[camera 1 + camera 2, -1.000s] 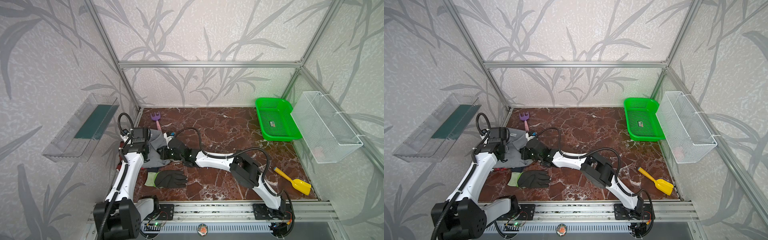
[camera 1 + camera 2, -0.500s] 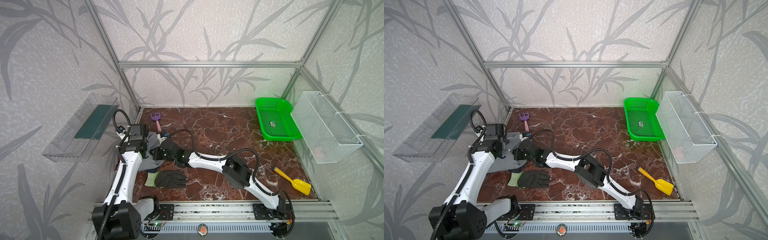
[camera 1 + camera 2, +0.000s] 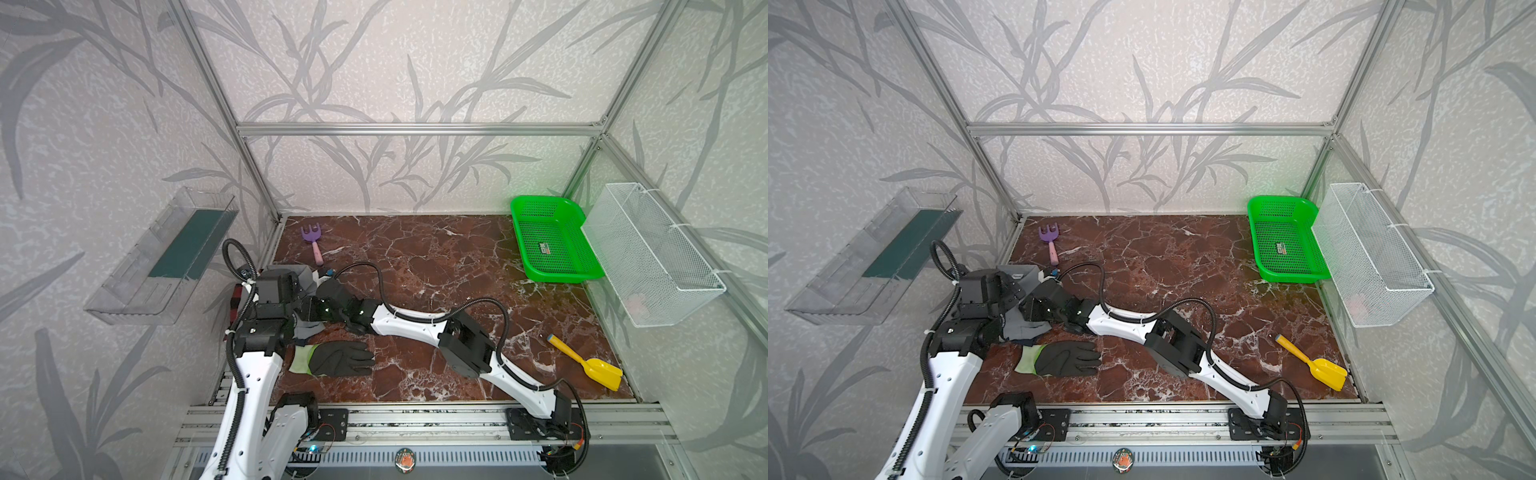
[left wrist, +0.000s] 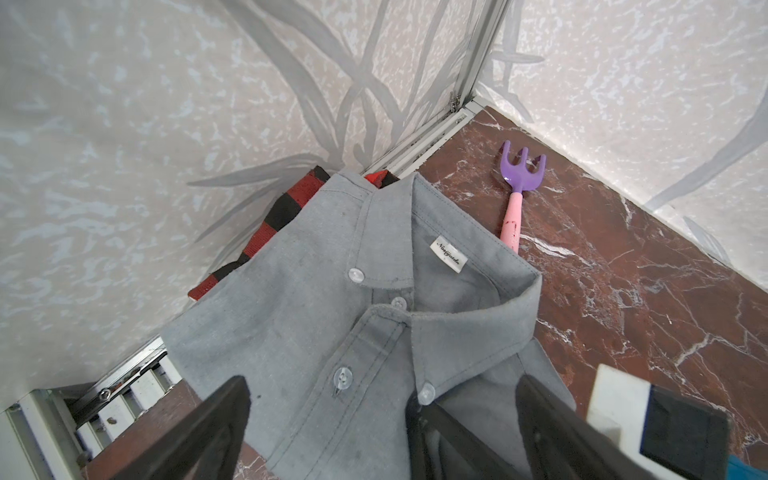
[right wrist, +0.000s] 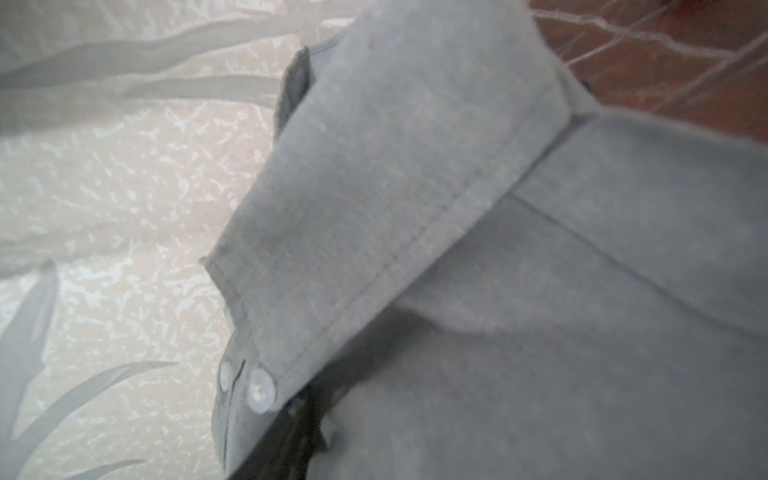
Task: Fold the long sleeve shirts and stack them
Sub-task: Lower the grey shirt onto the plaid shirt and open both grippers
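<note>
The plain grey button-up shirt (image 4: 332,291) lies collar-up right on top of the red-and-black plaid shirt (image 4: 286,208), hard against the left wall of the reddish-brown marble table (image 3: 436,257). Only a strip of plaid peeks out on the wall side.

The left gripper (image 4: 382,399) has its jaws spread wide over the lower front of the grey shirt, with nothing pinched between them. The right gripper (image 3: 311,308) reaches across to the same pile. Its wrist camera shows only collar cloth up close and the top views hide its fingers, so there's no telling whether it's spread or pinching.

This looks like the let-go part of stacking. To do it well, both arms should probably lift straight up off the cloth before swinging away, so no finger snags the placket or collar and drags the fold open. In both top views a flap of grey spills out toward the black work glove with the yellow-green cuff (image 3: 336,359), so that end likely needs tucking back. The purple plastic hand rake with a pink handle (image 4: 519,178) lies just beside the collar, so any nudging should go away from it.
</note>
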Controlling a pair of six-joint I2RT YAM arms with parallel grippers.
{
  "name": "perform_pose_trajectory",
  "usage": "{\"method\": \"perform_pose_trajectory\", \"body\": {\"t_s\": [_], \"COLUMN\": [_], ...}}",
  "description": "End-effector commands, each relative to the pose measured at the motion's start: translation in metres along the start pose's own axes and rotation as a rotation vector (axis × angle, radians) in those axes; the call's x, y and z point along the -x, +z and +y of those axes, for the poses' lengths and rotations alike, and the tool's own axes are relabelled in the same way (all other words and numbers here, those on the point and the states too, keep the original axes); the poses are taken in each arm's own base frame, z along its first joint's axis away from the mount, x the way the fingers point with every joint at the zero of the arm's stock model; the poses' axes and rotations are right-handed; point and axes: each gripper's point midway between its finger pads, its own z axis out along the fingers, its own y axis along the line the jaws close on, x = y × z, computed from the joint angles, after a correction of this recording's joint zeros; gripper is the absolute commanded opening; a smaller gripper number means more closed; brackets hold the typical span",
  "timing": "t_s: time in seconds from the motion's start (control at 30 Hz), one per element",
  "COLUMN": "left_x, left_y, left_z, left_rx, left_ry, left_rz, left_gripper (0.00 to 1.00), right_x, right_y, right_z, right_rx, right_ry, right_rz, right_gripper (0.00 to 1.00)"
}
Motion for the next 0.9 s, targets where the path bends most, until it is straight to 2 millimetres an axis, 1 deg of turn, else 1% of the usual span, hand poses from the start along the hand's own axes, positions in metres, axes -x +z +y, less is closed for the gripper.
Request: {"method": "perform_pose_trajectory", "body": {"t_s": [0.0, 0.1, 0.2, 0.27, 0.37, 0.4, 0.5, 0.53, 0.57, 0.6, 0.7, 0.77, 0.8, 0.87], "left_x": [0.001, 0.001, 0.002, 0.002, 0.002, 0.002, -0.003, -0.005, -0.007, -0.009, -0.015, -0.021, -0.024, -0.031], "left_y": [-0.001, -0.001, -0.002, -0.001, -0.001, -0.001, 0.004, 0.006, 0.008, 0.010, 0.013, 0.020, 0.023, 0.036], "left_z": [-0.003, -0.005, -0.006, -0.007, -0.007, -0.008, -0.017, -0.019, -0.023, -0.027, -0.047, -0.057, -0.059, -0.058], "left_rx": [-0.017, -0.031, -0.036, -0.040, -0.041, -0.044, -0.084, -0.097, -0.115, -0.137, -0.249, -0.303, -0.310, -0.289], "left_ry": [0.007, 0.006, 0.003, 0.002, -0.001, -0.002, 0.008, 0.009, 0.013, 0.021, 0.063, 0.104, 0.122, 0.152], "left_rz": [-0.011, -0.012, -0.014, -0.013, -0.014, -0.015, -0.007, -0.005, -0.008, -0.013, -0.035, -0.058, -0.064, -0.071], "left_gripper": [0.99, 0.99, 0.99, 0.99, 0.99, 0.99, 0.99, 0.99, 0.99, 0.99, 0.99, 0.99, 0.99, 0.99], "right_x": [0.030, 0.051, 0.070, 0.079, 0.088, 0.093, 0.101, 0.106, 0.117, 0.132, 0.152, 0.164, 0.166, 0.172], "right_y": [-0.034, -0.053, -0.064, -0.072, -0.089, -0.099, -0.128, -0.143, -0.161, -0.180, -0.239, -0.283, -0.298, -0.339], "right_z": [0.018, 0.010, -0.002, -0.006, -0.009, -0.006, -0.004, -0.003, -0.005, -0.014, -0.021, -0.032, -0.044, -0.071], "right_rx": [-0.012, -0.036, -0.042, -0.038, -0.052, -0.060, -0.108, -0.134, -0.172, -0.222, -0.349, -0.420, -0.451, -0.502], "right_ry": [-0.088, -0.104, -0.097, -0.092, -0.123, -0.148, -0.227, -0.267, -0.325, -0.358, -0.484, -0.564, -0.592, -0.608], "right_rz": [-0.072, -0.116, -0.116, -0.115, -0.132, -0.151, -0.196, -0.218, -0.253, -0.295, -0.398, -0.469, -0.485, -0.528], "right_gripper": [0.68, 0.85, 0.99, 0.99, 0.99, 0.99, 0.99, 0.99, 0.99, 0.99, 0.99, 0.99, 0.99, 0.99]}}
